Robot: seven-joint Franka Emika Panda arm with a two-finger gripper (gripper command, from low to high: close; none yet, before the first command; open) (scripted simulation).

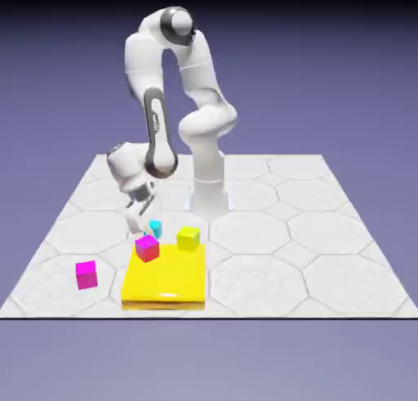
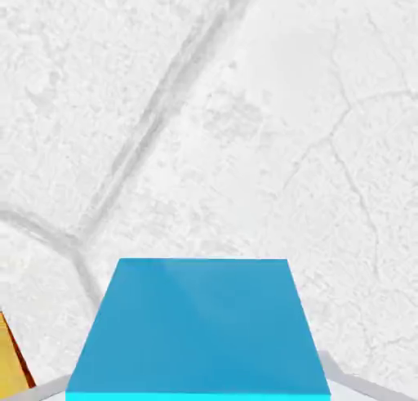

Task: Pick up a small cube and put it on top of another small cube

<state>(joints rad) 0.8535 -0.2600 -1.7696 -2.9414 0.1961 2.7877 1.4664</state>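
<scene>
1. Far left, magenta cube (image 1: 86, 275), on its own!
2. Next, the claw (image 2: 198, 383) grips the cyan cube (image 1: 155, 228), behind the yellow slab (image 1: 166, 283): lift straight up, level.
3. Rightward, the lime cube (image 1: 188, 238): mustn't clip it!

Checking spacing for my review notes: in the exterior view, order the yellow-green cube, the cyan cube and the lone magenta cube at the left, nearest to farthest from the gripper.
1. Cyan cube: between the fingers of the gripper.
2. Yellow-green cube: toward the exterior view's right.
3. Lone magenta cube: at the exterior view's left.
</scene>
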